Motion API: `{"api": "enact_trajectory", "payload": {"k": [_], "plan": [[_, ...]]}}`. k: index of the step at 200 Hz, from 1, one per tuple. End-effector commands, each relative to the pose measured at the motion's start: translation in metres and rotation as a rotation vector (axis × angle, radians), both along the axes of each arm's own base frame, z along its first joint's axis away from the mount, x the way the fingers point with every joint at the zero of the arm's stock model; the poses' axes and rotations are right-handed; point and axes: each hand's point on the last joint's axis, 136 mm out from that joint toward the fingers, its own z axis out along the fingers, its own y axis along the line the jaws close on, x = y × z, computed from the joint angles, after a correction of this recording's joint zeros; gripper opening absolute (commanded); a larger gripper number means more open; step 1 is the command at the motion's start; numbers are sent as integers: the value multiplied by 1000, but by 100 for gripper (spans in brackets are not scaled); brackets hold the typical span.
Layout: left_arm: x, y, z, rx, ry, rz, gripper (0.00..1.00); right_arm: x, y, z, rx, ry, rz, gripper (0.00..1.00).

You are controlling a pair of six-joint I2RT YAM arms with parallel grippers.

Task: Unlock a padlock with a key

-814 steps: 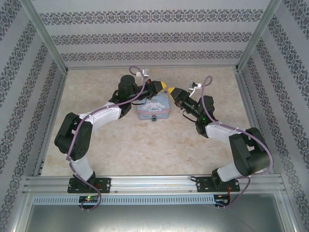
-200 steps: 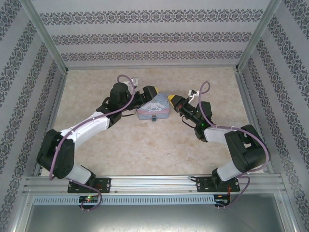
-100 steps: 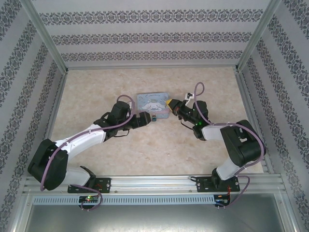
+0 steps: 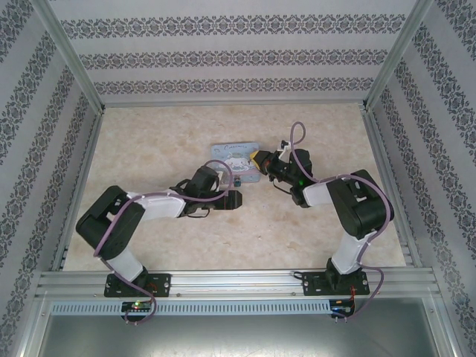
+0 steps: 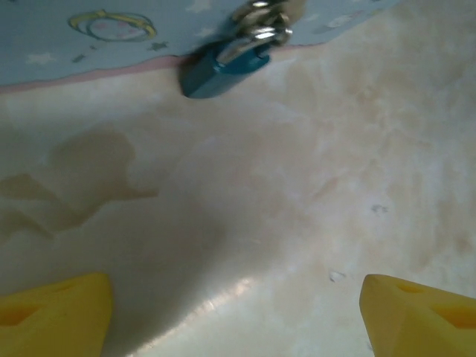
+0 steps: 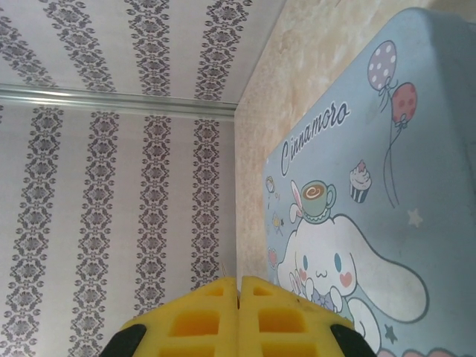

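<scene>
Blue tin (image 4: pixel 230 153) now clear of left gripper (image 4: pixel 236 199)

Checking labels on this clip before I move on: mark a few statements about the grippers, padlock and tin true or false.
1. The left gripper has its fingers spread apart. True.
2. The left gripper is gripping the padlock. False: the padlock lies ahead of the fingers, with bare table between them.
3. The padlock sits at the edge of the tin. True.
4. The right gripper is wide open. False: its yellow pads are pressed together.
5. The tin is plain red. False: it is light blue with a cartoon print.
</scene>
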Motion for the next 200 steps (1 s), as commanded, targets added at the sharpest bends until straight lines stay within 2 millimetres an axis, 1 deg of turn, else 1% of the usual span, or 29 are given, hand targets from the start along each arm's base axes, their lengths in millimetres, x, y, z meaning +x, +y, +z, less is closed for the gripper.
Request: {"api": "enact_trajectory", "payload": {"k": [1,63,92,122,152,176,200], "plan": [[29,-16,12,-3,-140,-18,86,11,2,12,34,-42,9,0],[71,-16,3,79,-243,28,84,29,-2,7,50,-23,-11,0],[86,-17,1,94,-284,25,81,34,-5,6,51,-18,-23,0],[92,-21,-2,107,-321,0,79,35,-4,-1,47,-2,-29,0],[94,-22,-9,112,-329,-7,78,38,-6,-8,40,11,-39,0],[97,-24,-10,101,-344,-4,77,39,-6,-13,38,21,-45,0],[100,-31,-10,77,-350,-15,75,41,-7,-17,35,30,-52,0]]}}
